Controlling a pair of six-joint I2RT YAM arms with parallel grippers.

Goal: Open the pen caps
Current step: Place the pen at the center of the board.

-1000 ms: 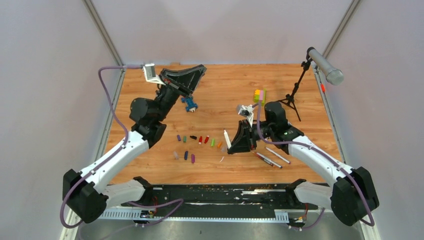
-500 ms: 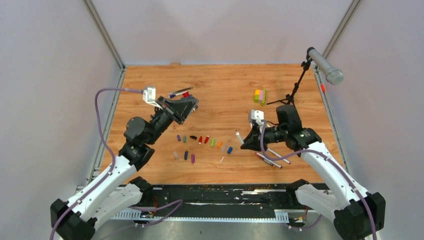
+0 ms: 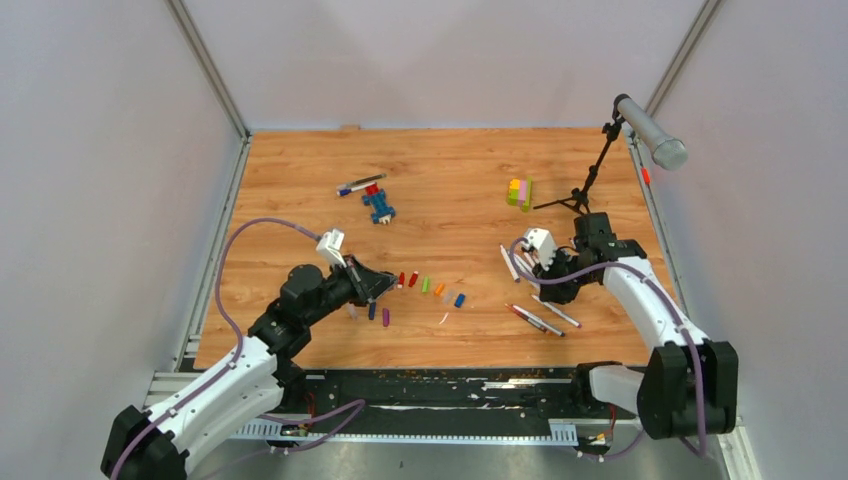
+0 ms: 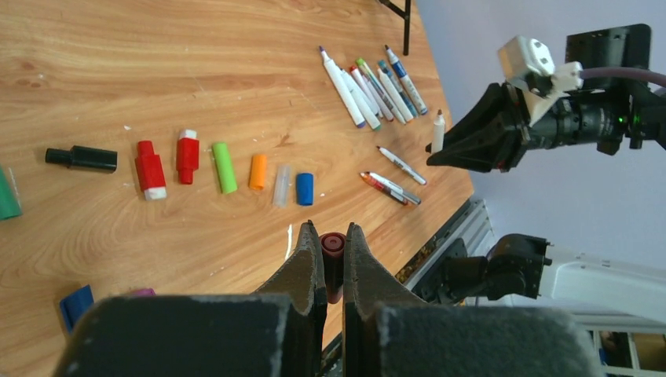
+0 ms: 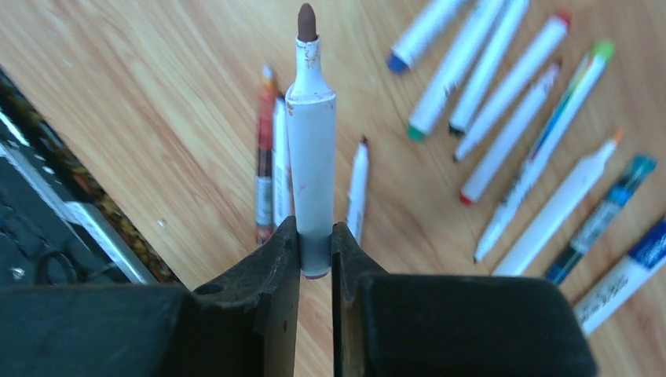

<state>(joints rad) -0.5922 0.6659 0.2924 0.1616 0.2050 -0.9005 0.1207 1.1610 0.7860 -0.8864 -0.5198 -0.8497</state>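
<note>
In left gripper (image 4: 332, 232), stubby plastic cap (image 4: 332, 247) (right gripper (image 5: 315, 229): slim cylindrical pen (image 5: 311, 141)).

White arm links (image 3: 215, 385), black joints (image 3: 300, 288), black pincers (image 4: 331, 239), purple cables (image 4: 620, 72), white wrist cameras (image 3: 331, 243)

Setting: robotics lab, enclosed test cell. Evidence: wooden table (image 3: 450, 170) boxed by plain pale walls (image 3: 100, 150) and metal frame posts (image 3: 205, 65); grey tube on stand, upper right; white left arm (image 3: 215, 385) and right arm (image 3: 642, 302) bolted to bottom-edge rail (image 3: 440, 385).
</note>
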